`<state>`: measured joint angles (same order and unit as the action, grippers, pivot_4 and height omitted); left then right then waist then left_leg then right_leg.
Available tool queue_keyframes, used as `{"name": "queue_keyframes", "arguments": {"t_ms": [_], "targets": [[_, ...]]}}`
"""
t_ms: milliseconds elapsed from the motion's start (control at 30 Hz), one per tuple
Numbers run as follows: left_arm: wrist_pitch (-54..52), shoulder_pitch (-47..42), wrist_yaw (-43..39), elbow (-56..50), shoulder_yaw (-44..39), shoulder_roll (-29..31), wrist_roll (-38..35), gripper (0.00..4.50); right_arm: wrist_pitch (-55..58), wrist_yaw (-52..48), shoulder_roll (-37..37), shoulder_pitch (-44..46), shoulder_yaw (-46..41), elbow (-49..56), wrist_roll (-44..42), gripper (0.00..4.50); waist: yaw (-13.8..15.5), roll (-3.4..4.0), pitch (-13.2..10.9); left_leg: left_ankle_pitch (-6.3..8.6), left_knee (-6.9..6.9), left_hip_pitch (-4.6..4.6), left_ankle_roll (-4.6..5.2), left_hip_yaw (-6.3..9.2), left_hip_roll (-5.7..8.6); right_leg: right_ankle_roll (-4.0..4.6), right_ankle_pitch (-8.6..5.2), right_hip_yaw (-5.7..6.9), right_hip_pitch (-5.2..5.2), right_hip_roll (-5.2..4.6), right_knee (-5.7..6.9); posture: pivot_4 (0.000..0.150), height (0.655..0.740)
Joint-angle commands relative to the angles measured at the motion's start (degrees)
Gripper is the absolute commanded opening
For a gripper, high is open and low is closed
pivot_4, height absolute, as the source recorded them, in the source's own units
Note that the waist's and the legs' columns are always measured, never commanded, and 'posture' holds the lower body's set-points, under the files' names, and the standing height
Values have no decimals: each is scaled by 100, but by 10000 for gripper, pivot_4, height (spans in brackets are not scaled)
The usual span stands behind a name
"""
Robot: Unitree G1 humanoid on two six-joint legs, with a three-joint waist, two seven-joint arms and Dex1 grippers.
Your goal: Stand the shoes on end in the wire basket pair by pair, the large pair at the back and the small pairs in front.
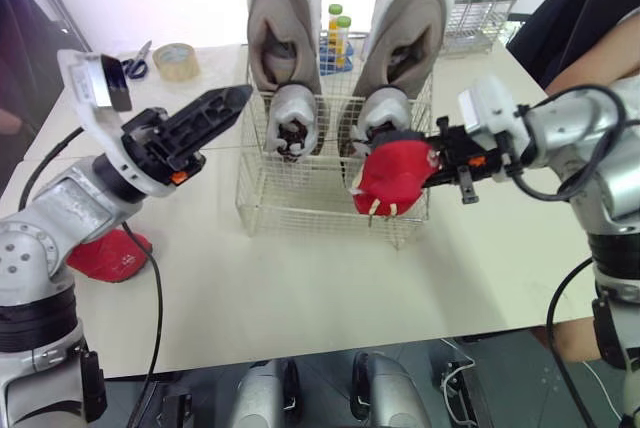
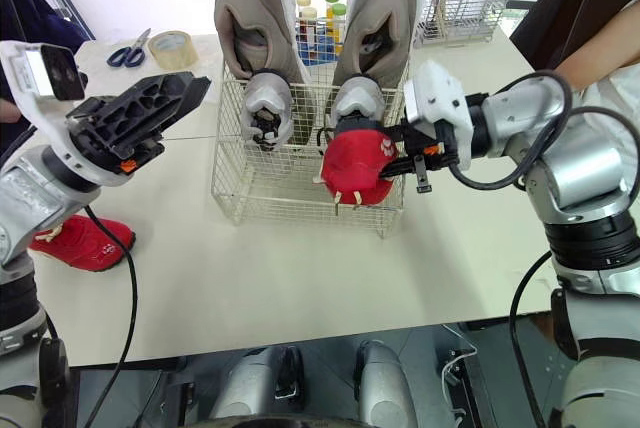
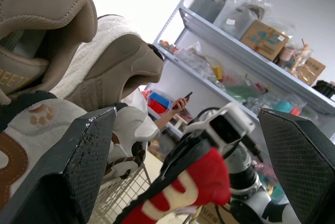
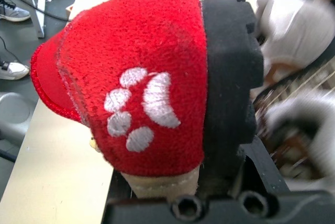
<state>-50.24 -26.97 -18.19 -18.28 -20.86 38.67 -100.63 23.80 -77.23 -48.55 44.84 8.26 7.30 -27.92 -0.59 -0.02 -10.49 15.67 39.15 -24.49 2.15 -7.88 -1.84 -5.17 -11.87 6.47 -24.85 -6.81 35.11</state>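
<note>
A red fleece slipper [image 1: 110, 253] lies at the beige table's [image 1: 300, 288] left edge. The left gripper [image 1: 232, 101] hovers, fingers spread wide, left of the white wire basket [image 1: 300, 210], whose near left part stands open. The right gripper [image 1: 437, 161] clamps a red paw-print slipper [image 1: 395, 176] at the basket's near right corner.

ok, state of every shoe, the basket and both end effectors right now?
Wire basket: upright on table, four shoes inside.
Large tan pair: on end at its back.
Small white pair: on end in front of them.
Red shoe: held at the basket's front right.
Other red shoe: lying on the table, left side.
Left end effector: open, empty.
Right end effector: shut on the red shoe.
</note>
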Motion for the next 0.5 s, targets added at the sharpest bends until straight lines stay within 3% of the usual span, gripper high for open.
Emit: {"name": "queue_keyframes", "arguments": {"t_ms": [33,267,500], "targets": [[116,50,5,-221,-3,-5,8,44810,-448,-61,59,-76,45,-161,357,6089,1,0,0,0,0,0,0,0,0,0,0,0,0,0,0,1500,7400],[97,-13,61,-231,102,-3,90,44810,-831,-97,298,-236,199,-577,741,6089,-5,-2,1,-3,0,8,-3,2,-1,0,0,2,8,3,1,1500,7400],[130,-1,174,-248,105,54,68,45000,-733,-191,172,-269,123,-535,793,41038,-6,-2,1,-4,1,10,-5,3,-1,0,0,1,10,3,1,1500,7400]]}}
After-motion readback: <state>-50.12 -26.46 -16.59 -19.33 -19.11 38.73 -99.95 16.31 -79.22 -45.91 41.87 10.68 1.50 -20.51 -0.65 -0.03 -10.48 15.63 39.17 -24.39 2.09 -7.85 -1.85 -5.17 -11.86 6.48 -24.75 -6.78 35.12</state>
